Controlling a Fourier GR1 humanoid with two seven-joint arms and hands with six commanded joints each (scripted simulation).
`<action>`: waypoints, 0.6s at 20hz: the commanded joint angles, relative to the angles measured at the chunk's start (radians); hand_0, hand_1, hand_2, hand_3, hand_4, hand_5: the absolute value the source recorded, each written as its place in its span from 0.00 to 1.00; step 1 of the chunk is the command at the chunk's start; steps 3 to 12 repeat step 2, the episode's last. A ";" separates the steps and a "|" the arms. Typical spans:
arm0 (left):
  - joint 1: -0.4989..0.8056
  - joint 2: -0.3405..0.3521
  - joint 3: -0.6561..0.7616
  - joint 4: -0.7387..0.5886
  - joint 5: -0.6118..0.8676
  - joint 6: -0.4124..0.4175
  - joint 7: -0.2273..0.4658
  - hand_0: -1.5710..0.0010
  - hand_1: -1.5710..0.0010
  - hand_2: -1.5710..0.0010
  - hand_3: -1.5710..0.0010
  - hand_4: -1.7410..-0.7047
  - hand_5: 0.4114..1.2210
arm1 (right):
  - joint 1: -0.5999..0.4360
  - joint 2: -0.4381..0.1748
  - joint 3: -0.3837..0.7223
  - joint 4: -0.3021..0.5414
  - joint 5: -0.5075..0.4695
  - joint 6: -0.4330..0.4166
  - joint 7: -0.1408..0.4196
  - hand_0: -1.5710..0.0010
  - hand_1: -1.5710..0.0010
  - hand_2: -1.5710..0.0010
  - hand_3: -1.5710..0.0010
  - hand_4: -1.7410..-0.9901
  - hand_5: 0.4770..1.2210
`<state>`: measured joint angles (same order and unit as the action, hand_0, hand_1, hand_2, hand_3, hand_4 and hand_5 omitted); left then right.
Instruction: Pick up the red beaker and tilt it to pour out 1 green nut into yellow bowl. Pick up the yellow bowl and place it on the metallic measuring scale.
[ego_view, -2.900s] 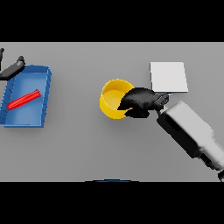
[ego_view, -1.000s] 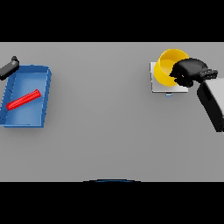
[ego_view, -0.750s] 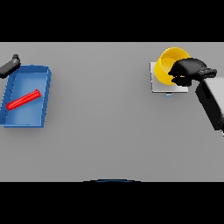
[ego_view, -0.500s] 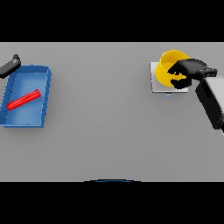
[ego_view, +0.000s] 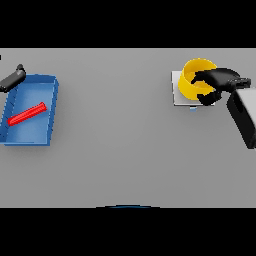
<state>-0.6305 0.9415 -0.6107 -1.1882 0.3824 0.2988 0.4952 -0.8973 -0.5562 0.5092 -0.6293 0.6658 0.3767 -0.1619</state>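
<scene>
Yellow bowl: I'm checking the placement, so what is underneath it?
The yellow bowl sits over the metallic scale, whose left and front edges show. The right hand, open around the rim, hides the scale's right part.

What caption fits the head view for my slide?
Right hand is open around the rim of the yellow bowl on the metallic scale; red beaker lies in the blue tray.

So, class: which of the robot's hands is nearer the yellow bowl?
Right. The right hand is open around the rim of the yellow bowl on the scale; the left hand is far across the table.
</scene>
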 joint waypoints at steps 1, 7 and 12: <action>-0.004 0.001 -0.007 -0.005 -0.009 0.007 0.018 1.00 1.00 1.00 1.00 0.86 0.44 | 0.001 0.000 0.003 0.004 0.003 -0.003 -0.003 0.96 0.97 0.95 0.82 0.43 0.44; -0.011 0.002 -0.007 -0.003 -0.010 0.006 0.029 1.00 1.00 1.00 1.00 0.86 0.44 | -0.003 0.002 0.002 0.004 0.001 0.001 -0.006 0.97 0.98 0.96 0.83 0.44 0.43; -0.011 0.002 -0.007 -0.003 -0.010 0.006 0.029 1.00 1.00 1.00 1.00 0.86 0.44 | -0.003 0.002 0.002 0.004 0.001 0.001 -0.006 0.97 0.98 0.96 0.83 0.44 0.43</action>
